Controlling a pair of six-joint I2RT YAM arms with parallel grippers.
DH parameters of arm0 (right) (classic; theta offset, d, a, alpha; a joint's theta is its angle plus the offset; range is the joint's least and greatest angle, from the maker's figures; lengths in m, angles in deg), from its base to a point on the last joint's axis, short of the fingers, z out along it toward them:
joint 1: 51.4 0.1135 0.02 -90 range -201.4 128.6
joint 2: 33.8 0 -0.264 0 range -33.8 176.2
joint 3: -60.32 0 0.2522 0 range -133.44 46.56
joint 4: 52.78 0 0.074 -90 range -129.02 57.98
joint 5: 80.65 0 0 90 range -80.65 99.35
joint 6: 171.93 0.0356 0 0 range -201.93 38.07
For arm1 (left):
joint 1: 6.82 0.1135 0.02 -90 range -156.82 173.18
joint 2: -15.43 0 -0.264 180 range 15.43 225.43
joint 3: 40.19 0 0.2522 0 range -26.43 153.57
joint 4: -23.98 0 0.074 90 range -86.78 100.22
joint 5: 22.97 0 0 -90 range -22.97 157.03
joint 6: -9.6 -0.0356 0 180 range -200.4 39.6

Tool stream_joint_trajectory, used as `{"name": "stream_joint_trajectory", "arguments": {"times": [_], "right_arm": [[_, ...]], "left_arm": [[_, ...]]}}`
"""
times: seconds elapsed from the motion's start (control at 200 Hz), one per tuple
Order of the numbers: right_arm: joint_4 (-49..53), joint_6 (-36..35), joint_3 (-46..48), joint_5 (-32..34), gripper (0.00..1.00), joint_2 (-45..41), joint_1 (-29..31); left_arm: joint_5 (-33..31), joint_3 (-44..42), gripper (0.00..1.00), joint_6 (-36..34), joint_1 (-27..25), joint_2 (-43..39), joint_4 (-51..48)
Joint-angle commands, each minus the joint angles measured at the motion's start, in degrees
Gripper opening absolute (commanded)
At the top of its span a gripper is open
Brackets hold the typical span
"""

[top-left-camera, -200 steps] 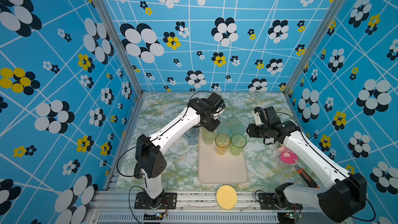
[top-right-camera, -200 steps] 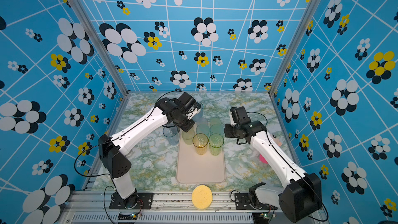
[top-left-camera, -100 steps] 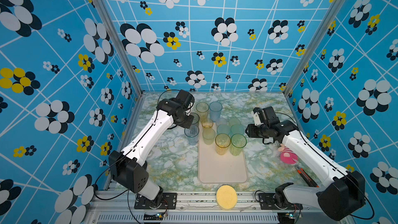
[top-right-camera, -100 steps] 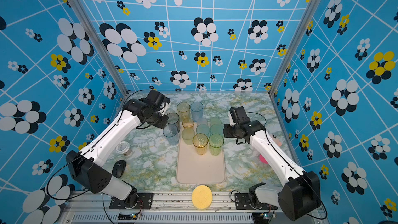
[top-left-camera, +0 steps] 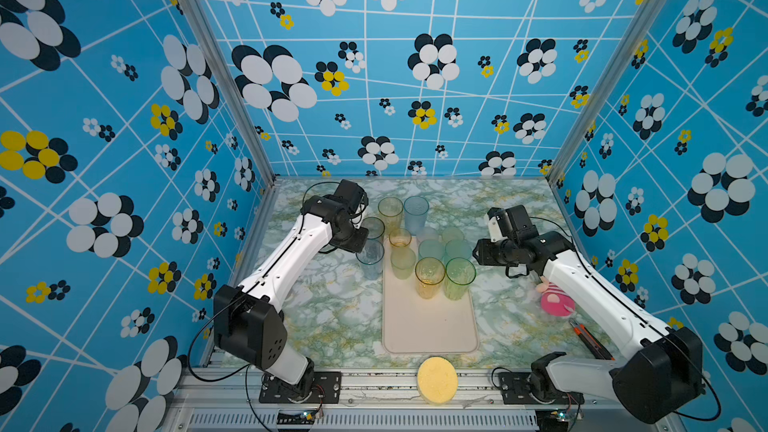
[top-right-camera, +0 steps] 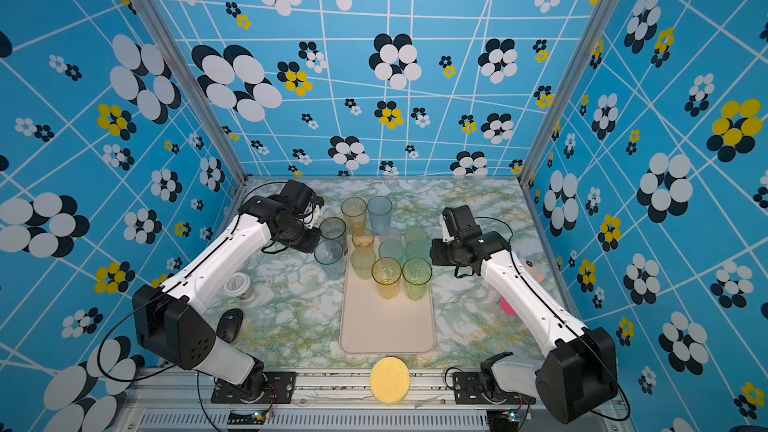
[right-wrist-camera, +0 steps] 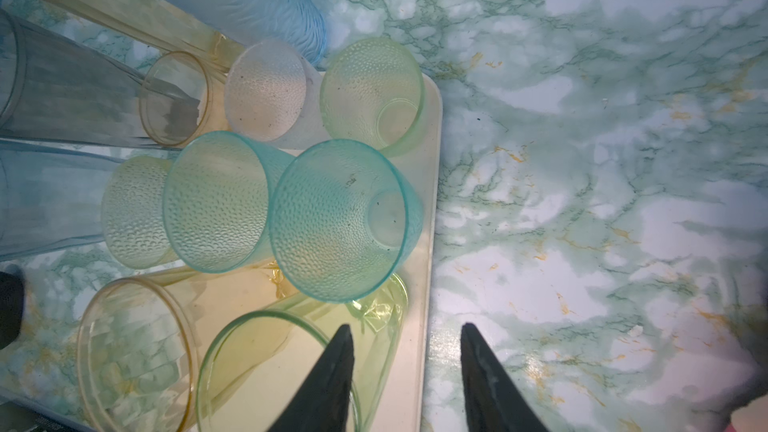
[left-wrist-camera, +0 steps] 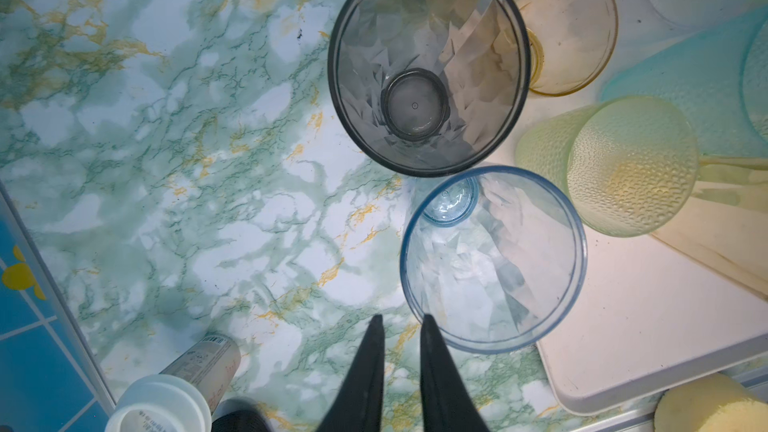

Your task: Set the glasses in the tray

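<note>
Blue glass [left-wrist-camera: 493, 259] beside left gripper [left-wrist-camera: 402, 321] — outside jaws

Green-veined marble tabletop [top-left-camera: 332, 317] bears a pinkish-cream rectangular tray [top-left-camera: 430, 326], smoky grey translucent tumbler [top-right-camera: 332, 228], pink plush toy [top-left-camera: 557, 303].

— What's different on the left?
— The left claw [left-wrist-camera: 402, 320] has pulled back from the tray's [top-left-camera: 428, 326] far end to beside the blue tumbler [left-wrist-camera: 494, 259], jaws narrower. The tall amber glass [top-left-camera: 390, 211] shows again.
</note>
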Motion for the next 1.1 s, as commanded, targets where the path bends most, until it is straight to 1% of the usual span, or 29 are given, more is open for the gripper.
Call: {"name": "stream_joint_trajectory", "arguments": {"times": [0.0, 0.475, 1.095], "right_arm": [[0.88, 0.53, -1.85, -0.53, 0.45, 0.69, 0.71], [0.67, 0.27, -1.96, -0.46, 0.45, 1.49, 0.76], [0.18, 0.18, -1.32, -0.45, 0.45, 1.94, 0.76]], "left_arm": [[1.77, -1.34, 0.19, 0.63, 0.69, 1.16, 1.27], [2.12, -1.80, 0.17, 0.46, 1.34, 3.18, 1.67], [1.92, -1.74, 0.17, 0.27, 1.35, 4.81, 1.33]]}}
